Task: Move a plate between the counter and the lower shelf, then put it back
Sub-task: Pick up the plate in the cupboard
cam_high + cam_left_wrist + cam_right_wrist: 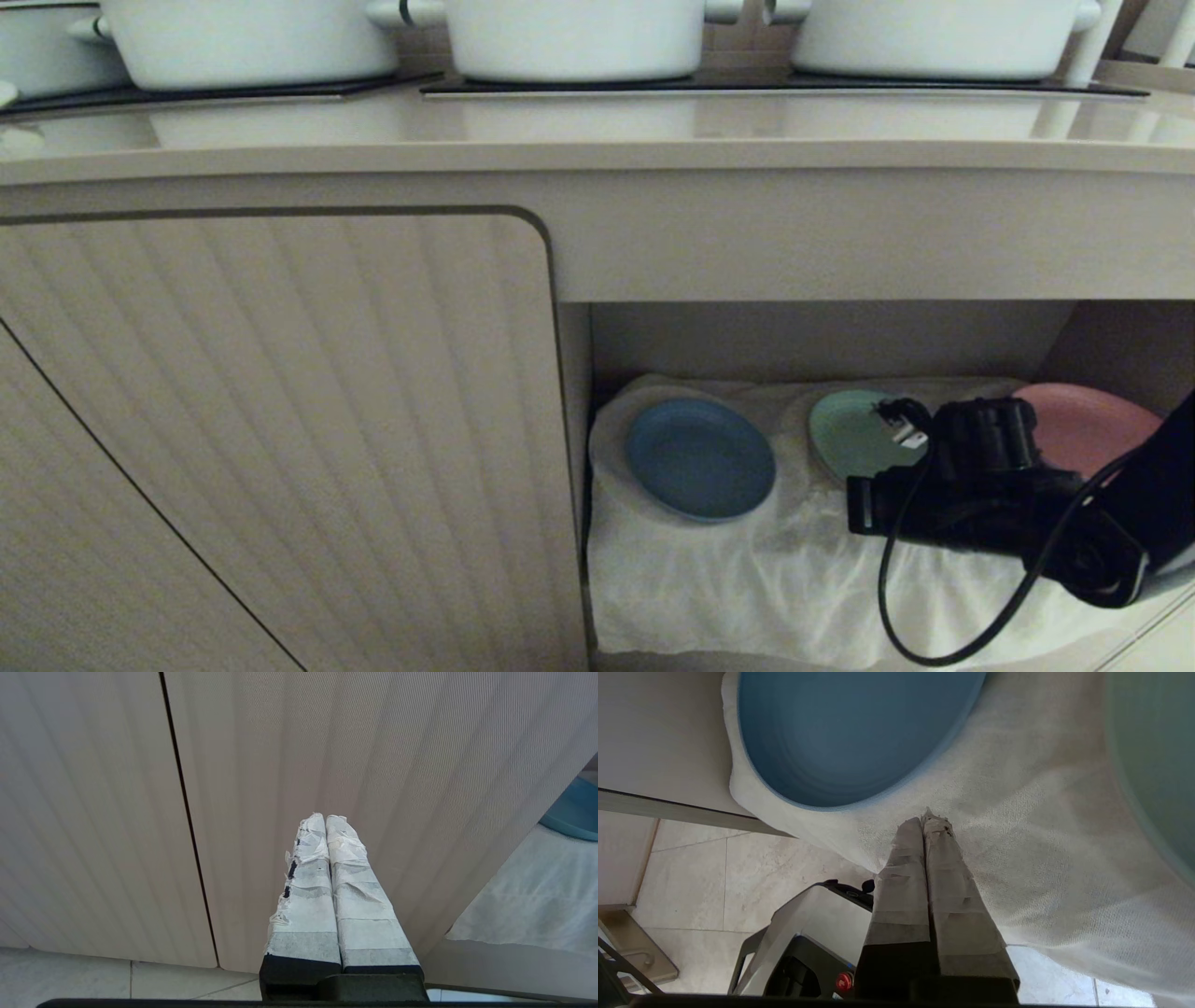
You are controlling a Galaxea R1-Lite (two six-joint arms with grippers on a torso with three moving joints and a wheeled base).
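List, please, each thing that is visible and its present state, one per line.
plate: lies flat on the white cloth in the lower shelf, not held.
green plate: on the cloth, partly hidden by the right arm.
pink plate: on the cloth, at the recess's right end.
cabinet door: closed.
pots: standing on the counter.
right end effector: shut on a pinch of the white cloth, near the plate's rim.
left end effector: shut, empty, facing the door.

Matt plastic plate on rough white cloth.
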